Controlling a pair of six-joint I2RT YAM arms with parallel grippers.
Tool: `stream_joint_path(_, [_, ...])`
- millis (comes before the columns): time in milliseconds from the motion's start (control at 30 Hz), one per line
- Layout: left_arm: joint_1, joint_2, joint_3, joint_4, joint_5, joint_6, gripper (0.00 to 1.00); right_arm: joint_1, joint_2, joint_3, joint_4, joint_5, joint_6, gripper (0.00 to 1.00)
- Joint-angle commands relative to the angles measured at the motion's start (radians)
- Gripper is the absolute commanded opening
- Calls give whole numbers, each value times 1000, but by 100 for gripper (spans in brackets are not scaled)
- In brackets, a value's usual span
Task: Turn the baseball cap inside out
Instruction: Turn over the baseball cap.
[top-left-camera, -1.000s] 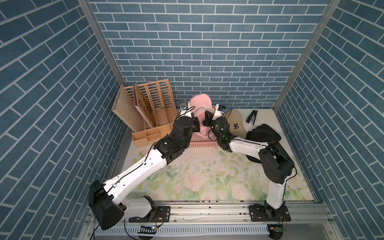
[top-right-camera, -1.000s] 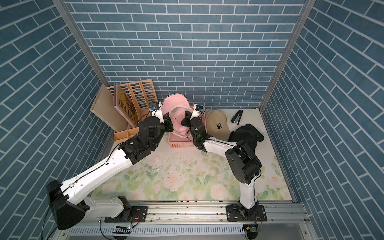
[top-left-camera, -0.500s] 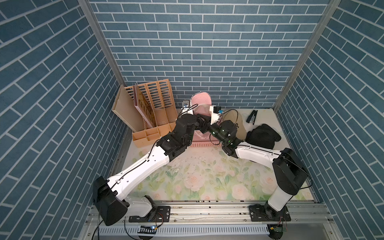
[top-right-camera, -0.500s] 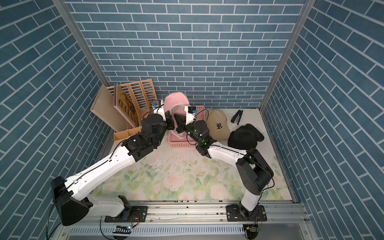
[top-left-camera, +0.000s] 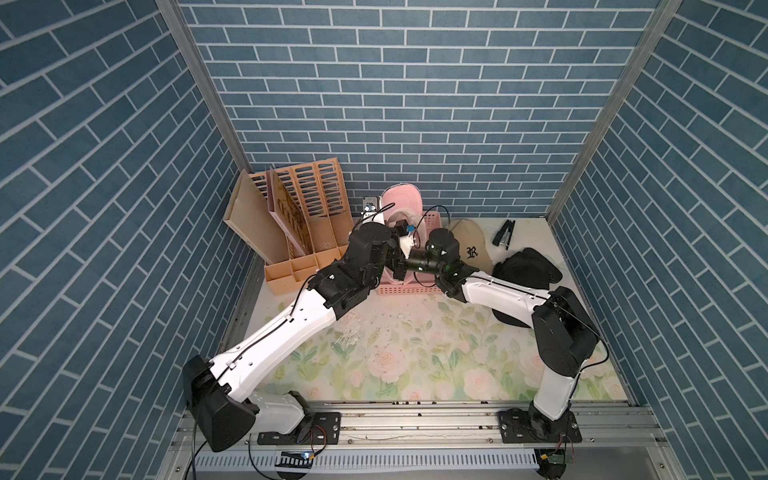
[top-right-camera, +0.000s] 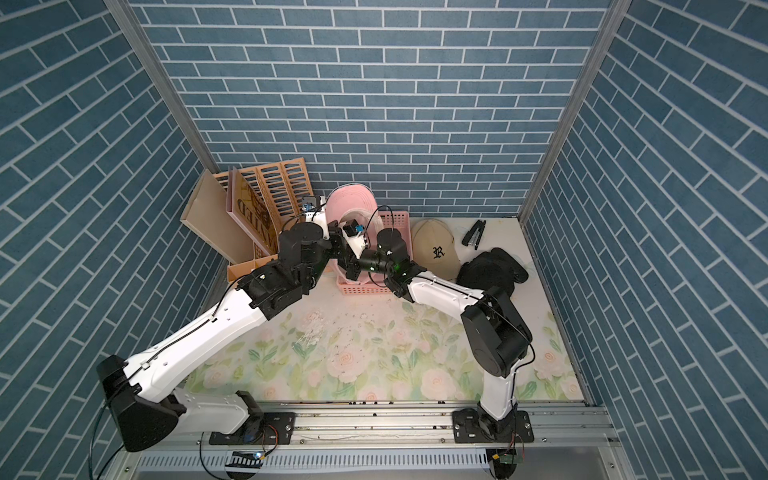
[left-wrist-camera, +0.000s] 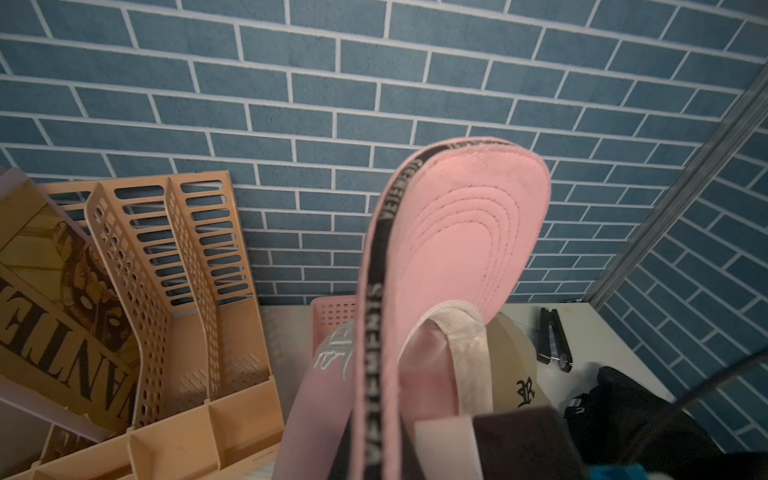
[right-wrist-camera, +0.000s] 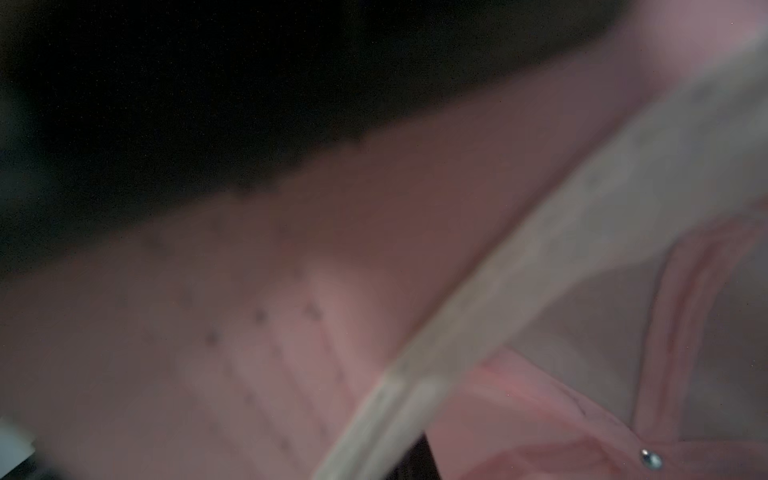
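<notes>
Peach slotted plastic file rack (top-left-camera: 311, 216) is hogging the back corner, with a pink perforated plastic basket (top-left-camera: 398, 289), black fabric heap (top-left-camera: 525, 270), beige cotton cap (top-left-camera: 471, 245) and black stapler (top-left-camera: 503, 235) sitting alongside. Left claw (top-left-camera: 395, 249) is pinching the pink fabric baseball cap (top-left-camera: 402, 199) upright over that basket. Right claw (top-left-camera: 401, 266) is closed tight, pressing into its lining.

Pink baseball cap (left-wrist-camera: 469, 232), brim upright before the brick wall (left-wrist-camera: 374, 83), cream sweatband (left-wrist-camera: 467, 353) showing; orange file rack (left-wrist-camera: 166, 291) beside it; beige cap (left-wrist-camera: 517, 374), stapler (left-wrist-camera: 552, 340) and a black heap (left-wrist-camera: 623, 415), perhaps fabric, beyond.
</notes>
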Motion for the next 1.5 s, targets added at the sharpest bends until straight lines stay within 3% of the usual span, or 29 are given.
stream_joint_path(0, [0,-16,50,63,29,-12,0,23,-61,-52,-135,-38,-140,0])
stream_joint_path(200, [0,-2,55,39,18,-16,0,-24,-198,-185,26,252,-20,0])
stream_joint_path(433, [-5,23,35,56,88,-66,0,-45,-225,-176,168,624,130,0])
stream_joint_path(600, [-23,51,51,58,109,-71,0,-76,-101,-66,173,694,191,0])
stream_joint_path(767, [-42,52,49,58,101,-72,0,-132,-11,-58,228,826,427,0])
stream_joint_path(933, [-41,35,39,55,21,-39,0,-138,16,-33,108,832,464,0])
stream_joint_path(1267, [-42,62,0,151,-215,111,0,-110,-131,-193,140,640,437,49])
stream_joint_path(1367, [-43,90,-16,188,-258,149,0,-108,-166,-191,145,551,442,55])
stream_joint_path(1467, [-47,81,-62,249,-279,188,0,-109,-220,-200,128,539,472,58])
